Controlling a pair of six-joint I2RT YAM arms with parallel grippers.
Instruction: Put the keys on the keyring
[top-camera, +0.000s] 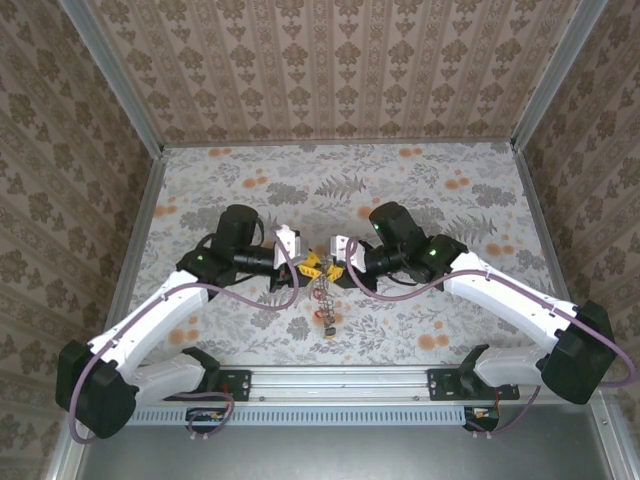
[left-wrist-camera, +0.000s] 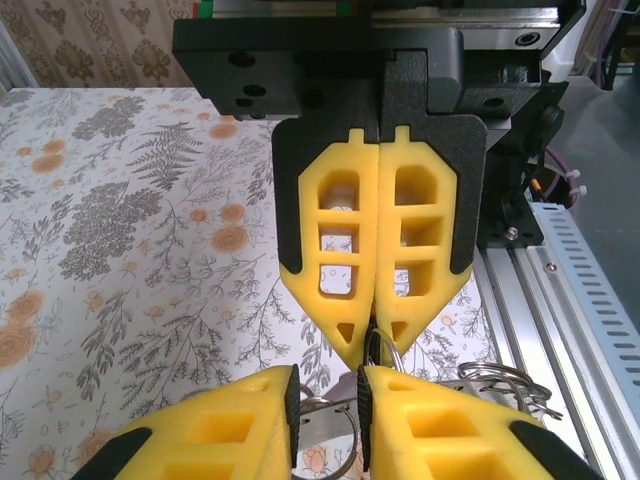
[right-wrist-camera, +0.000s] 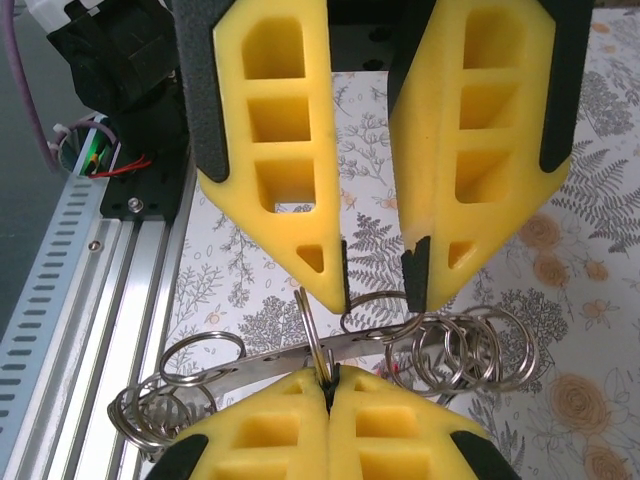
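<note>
The right gripper (right-wrist-camera: 330, 385) is seen pressed together. A thin wire ring, the keyring (right-wrist-camera: 312, 335), is pinched edge-on between its fingertips and stands up just past them. The left gripper (right-wrist-camera: 377, 295) is set tip to tip against it, directly across and very near. Its yellow fingers (right-wrist-camera: 270, 150) are spread, with a clear gap left between the tips. A further wire loop (right-wrist-camera: 372, 305) is seen lying in that gap; whether it is touched by either tip cannot be told.

A flat metal strip (right-wrist-camera: 270, 355) is seen lying crosswise just beyond the right gripper's tips, and more wire rings are strung along it. A cluster (right-wrist-camera: 470, 345) is found on the table side of the pinched ring. A single larger ring (right-wrist-camera: 205, 360) and a bunched group (right-wrist-camera: 150, 415) are found on the side of the aluminium rail (right-wrist-camera: 90, 300).

From above, the two grippers are seen meeting over the flower-printed table (top-camera: 450, 190). A short string of rings (top-camera: 321, 292) is hung straight below the meeting point. At its lower end, well under both grippers, small dark and red pieces are seen, apparently the keys (top-camera: 328, 323). They are too small for any detail to be made out.
</note>
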